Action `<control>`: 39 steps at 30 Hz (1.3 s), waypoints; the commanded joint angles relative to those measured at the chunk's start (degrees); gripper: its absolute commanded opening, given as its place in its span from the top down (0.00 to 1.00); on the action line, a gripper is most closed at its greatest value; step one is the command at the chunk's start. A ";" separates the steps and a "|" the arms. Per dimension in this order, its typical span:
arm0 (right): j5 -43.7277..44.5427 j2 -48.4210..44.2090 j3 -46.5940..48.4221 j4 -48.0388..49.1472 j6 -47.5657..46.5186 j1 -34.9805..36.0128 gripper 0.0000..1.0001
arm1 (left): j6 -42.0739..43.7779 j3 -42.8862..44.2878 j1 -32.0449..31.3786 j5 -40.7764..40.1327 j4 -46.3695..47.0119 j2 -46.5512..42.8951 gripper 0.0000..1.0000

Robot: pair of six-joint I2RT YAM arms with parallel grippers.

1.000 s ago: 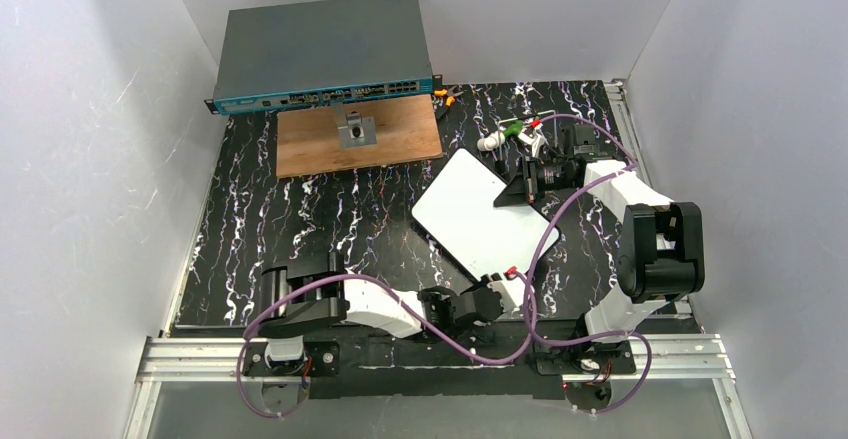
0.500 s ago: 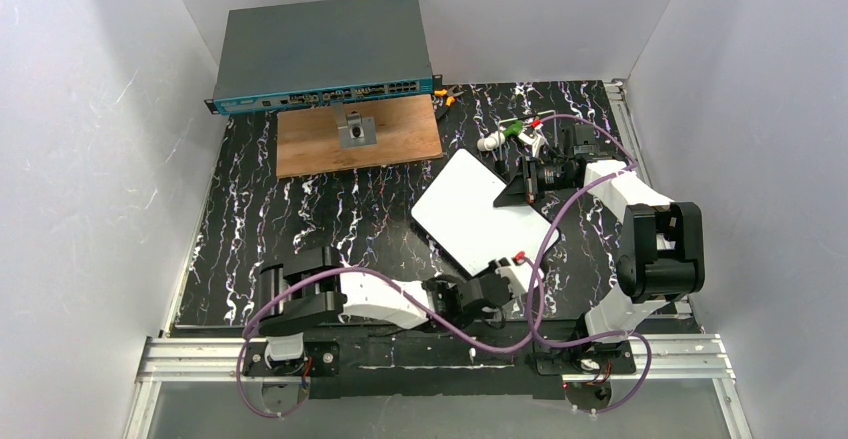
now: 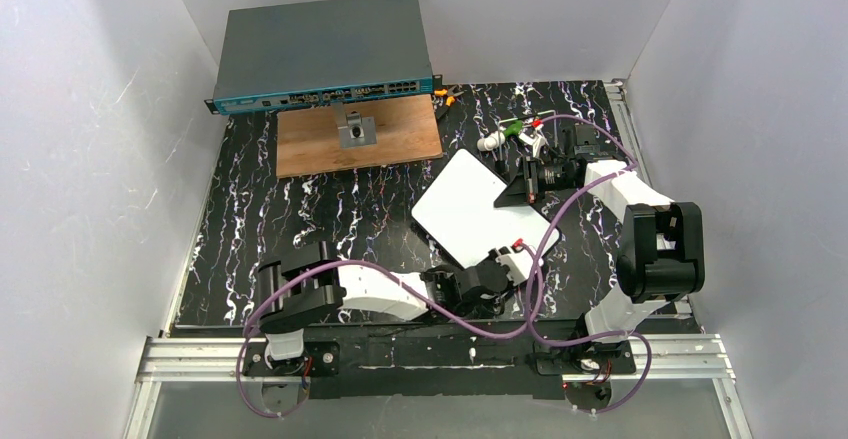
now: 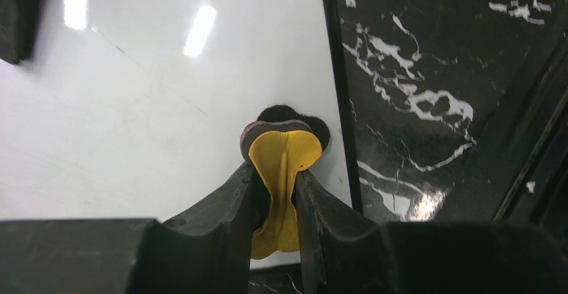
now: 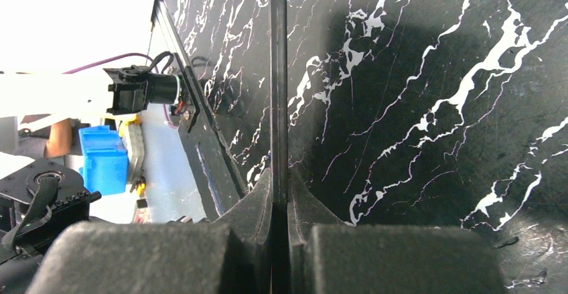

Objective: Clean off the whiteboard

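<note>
step: wiping | my left claw [image 4: 278,173] clamps eraser [image 4: 285,148], felt on whiteboard [image 4: 154,106] near rim | my right claw [image 5: 280,180] pinches the rim (steadying, I judge) | next: sweep inward, pressing lightly

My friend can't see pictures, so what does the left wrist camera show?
The left gripper pinches a yellow eraser, its dark felt tip at the glossy whiteboard close to the board's dark rim. Black marbled table lies to the right.

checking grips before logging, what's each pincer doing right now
Left pincer: closed on a small yellow eraser with a dark felt pad.
Right pincer: closed on the rim of the glossy white rectangular whiteboard.
</note>
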 commanded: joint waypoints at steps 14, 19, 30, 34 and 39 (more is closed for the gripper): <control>-6.53 -1.47 1.50 -1.65 3.44 -0.40 0.99 | 0.40 -0.78 -3.66 8.87 -4.23 0.75 1.00; -6.54 -1.79 1.26 -1.62 3.45 -0.40 0.99 | -1.52 4.01 0.55 8.07 -4.07 1.67 1.00; -6.65 -1.93 1.12 -1.60 3.31 -0.55 0.99 | -4.39 8.77 7.41 15.34 -3.88 3.00 1.00; -6.82 -1.69 1.14 -1.63 3.35 -0.66 0.99 | -7.15 3.79 7.32 15.55 -1.79 1.80 1.00; -7.23 -1.34 1.10 -1.57 3.61 -0.66 0.99 | -11.30 -3.84 7.16 11.06 2.76 -1.27 1.00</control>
